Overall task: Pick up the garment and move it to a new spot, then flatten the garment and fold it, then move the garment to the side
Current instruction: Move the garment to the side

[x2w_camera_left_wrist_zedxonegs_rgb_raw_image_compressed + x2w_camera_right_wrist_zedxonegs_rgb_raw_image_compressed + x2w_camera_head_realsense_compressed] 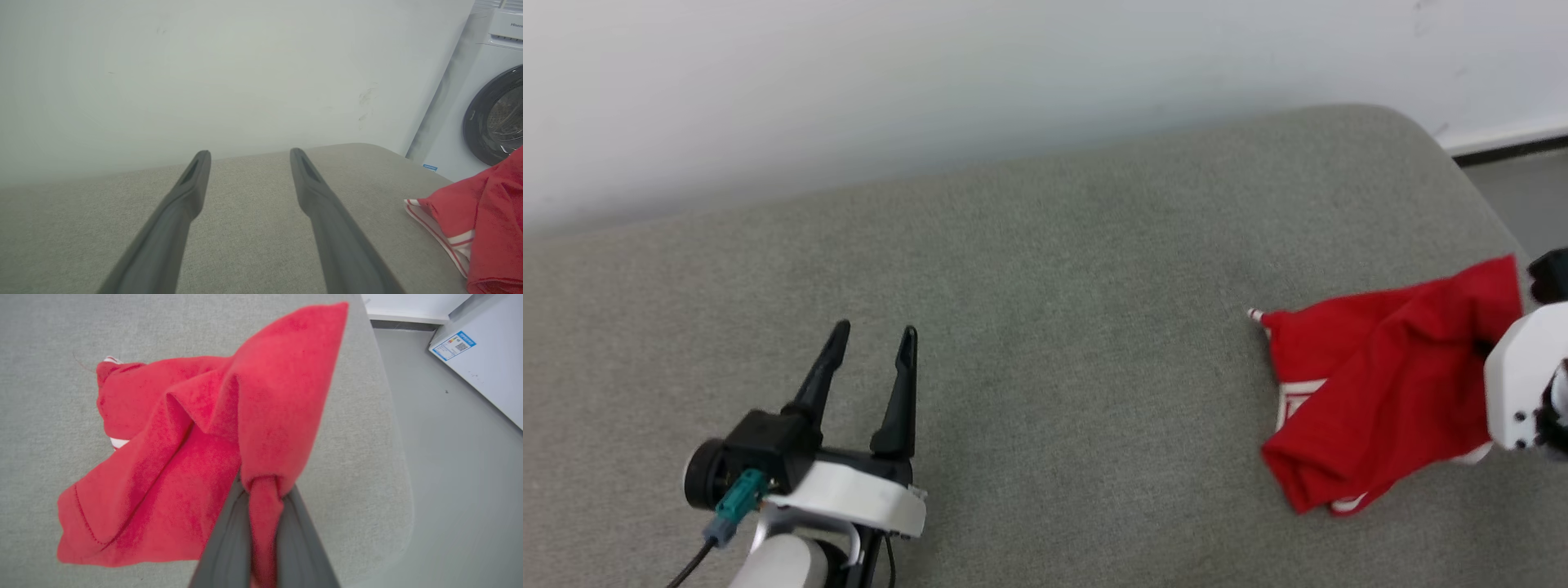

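Observation:
The garment (1380, 392), red with a bit of red-white striped trim, lies bunched at the right end of the grey cushion (1045, 310). My right gripper (263, 490) is shut on a fold of the garment (192, 457), and the pinched cloth rises in a peak above the rest. In the head view just the right arm's white wrist housing (1523, 384) shows at the right edge. My left gripper (874, 343) stands open over the cushion's lower left, nothing between its fingers (192, 192). The garment (486, 228) shows at the right edge of the left wrist view.
A pale wall (931, 82) runs behind the cushion. The cushion's rounded right edge (392, 437) drops to a grey floor (457, 477). A white washing machine (482, 102) with a dark round door stands past that end.

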Motion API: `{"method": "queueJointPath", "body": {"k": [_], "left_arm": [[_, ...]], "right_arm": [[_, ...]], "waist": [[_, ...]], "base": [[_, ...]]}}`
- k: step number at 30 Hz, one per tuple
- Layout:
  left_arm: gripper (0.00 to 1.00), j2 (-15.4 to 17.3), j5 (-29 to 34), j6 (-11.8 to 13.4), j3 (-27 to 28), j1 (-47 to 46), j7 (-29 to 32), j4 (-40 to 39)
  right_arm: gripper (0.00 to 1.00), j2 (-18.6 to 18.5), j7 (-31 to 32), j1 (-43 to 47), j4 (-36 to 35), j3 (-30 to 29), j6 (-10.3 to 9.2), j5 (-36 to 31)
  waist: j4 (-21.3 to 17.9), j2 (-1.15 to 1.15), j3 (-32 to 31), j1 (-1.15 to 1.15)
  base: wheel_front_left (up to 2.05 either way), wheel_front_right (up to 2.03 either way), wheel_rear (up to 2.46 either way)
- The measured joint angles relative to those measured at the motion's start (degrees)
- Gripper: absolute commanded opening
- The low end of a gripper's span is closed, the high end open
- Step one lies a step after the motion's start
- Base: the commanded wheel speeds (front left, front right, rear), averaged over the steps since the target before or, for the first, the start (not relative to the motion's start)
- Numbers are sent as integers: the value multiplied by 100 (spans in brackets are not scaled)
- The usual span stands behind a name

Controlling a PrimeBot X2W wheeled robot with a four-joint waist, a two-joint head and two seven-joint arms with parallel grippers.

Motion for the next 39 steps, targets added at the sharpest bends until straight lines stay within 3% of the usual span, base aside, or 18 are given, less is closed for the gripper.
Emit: {"method": "queueJointPath", "body": {"k": [10,16,18,19,24,30,39], "left_arm": [[100,378,398,-272,-111,-1221,241,-491],[100,514,530,-377,-140,-1696,348,-670],[100,539,531,-388,-151,-1762,363,-678],[100,544,532,-389,-160,-1782,379,-679],[100,548,521,-387,-166,-1794,380,-610],[100,494,404,-336,-151,-1562,276,-386],[100,224,123,-87,-97,-670,123,75]], "right_arm": [[0,-305,-1437,-1004,808,-1462,0,-751],[0,-44,-2281,-1389,1326,-2146,1,-1087],[80,89,-2532,-1483,1549,-2319,0,-1251],[100,137,-2657,-1508,1651,-2373,0,-1341],[100,332,-3171,-1639,2038,-2581,1,-1751],[100,242,-3515,-1607,2142,-2633,1,-2073],[100,67,-3668,-872,1485,-1692,1,-1692]], "waist": [[-327,0,1544,1],[-349,0,2400,2],[-339,0,2612,2],[-330,0,2698,2],[-270,0,2837,2],[-299,0,2465,1],[-349,0,1377,0]], "base": [[0,0,0],[0,0,0],[0,0,0],[0,0,0],[0,0,0],[0,0,0],[0,0,0]]}}
